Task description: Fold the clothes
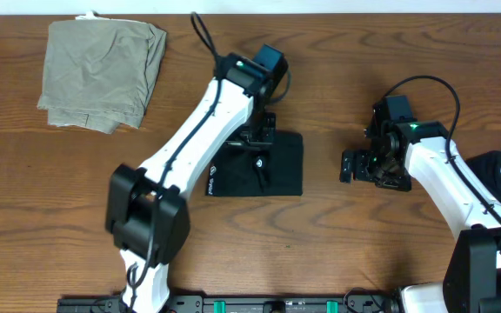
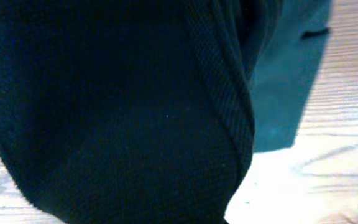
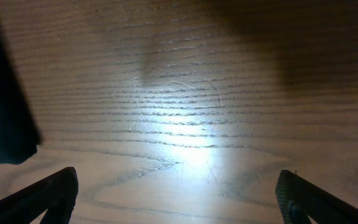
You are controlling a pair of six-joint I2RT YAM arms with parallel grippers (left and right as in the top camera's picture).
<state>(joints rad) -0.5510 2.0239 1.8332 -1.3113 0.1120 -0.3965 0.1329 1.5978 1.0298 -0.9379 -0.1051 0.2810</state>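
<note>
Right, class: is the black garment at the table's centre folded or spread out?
Folded: the black garment lies as a compact, straight-edged rectangle.

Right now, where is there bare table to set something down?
Bare wood: front left, between the olive garment and the left arm; front centre, between the folded black garment and the right arm. Crowded: around the right claw and the clothes heaped at the right edge.

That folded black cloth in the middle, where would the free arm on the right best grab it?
Probably the black garment's right edge, coming from the right, low over the table. It lies flat and folded. That straight edge faces the open right gripper and is bare, while the left gripper sits at its far edge.
</note>
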